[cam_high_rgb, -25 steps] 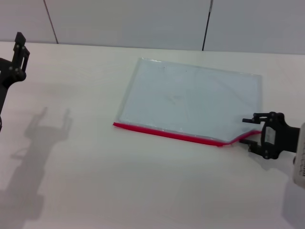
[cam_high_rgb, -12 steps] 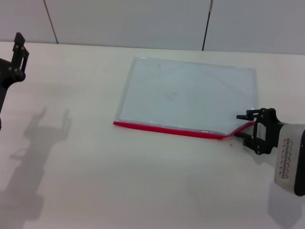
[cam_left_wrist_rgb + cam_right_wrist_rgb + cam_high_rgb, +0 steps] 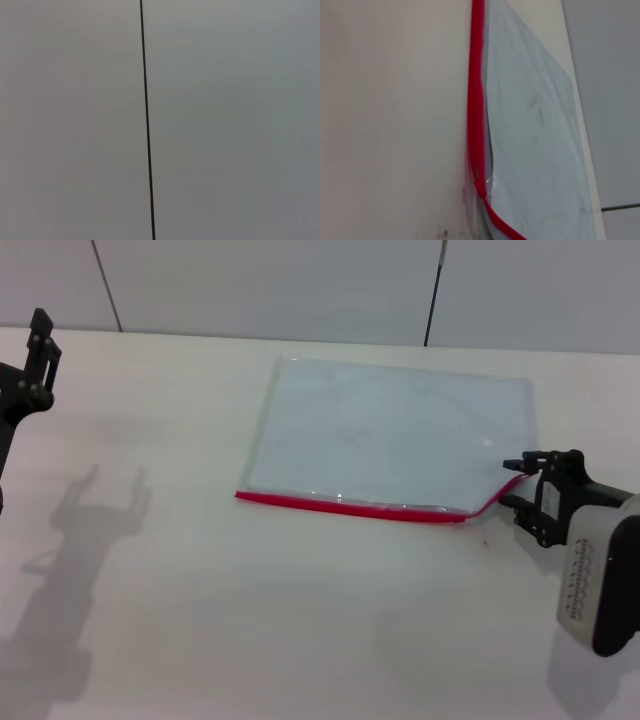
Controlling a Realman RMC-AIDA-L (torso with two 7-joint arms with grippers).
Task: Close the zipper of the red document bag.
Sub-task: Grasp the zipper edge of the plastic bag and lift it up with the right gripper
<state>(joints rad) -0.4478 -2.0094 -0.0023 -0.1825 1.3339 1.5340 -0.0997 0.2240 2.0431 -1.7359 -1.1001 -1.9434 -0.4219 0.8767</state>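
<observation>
The right gripper [image 3: 515, 483] is low at the near right corner of the bag [image 3: 400, 435]. Its fingers are part open at the lifted end of the zipper [image 3: 350, 506], probably on the slider, which I cannot see. To do this step well, I think the pull must go straight along the red strip and low. The bag lies flat in the middle of the table [image 3: 200, 620], long axis left to right, red edge toward the robot. The left gripper [image 3: 38, 350] is parked far left; I cannot tell its state.

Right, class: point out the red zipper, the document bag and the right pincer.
zipper [image 3: 340, 506], head view, middle of the red strip.
document bag [image 3: 390, 435], head view, middle of the clear panel.
right pincer [image 3: 512, 483], head view, between its fingertips.
</observation>
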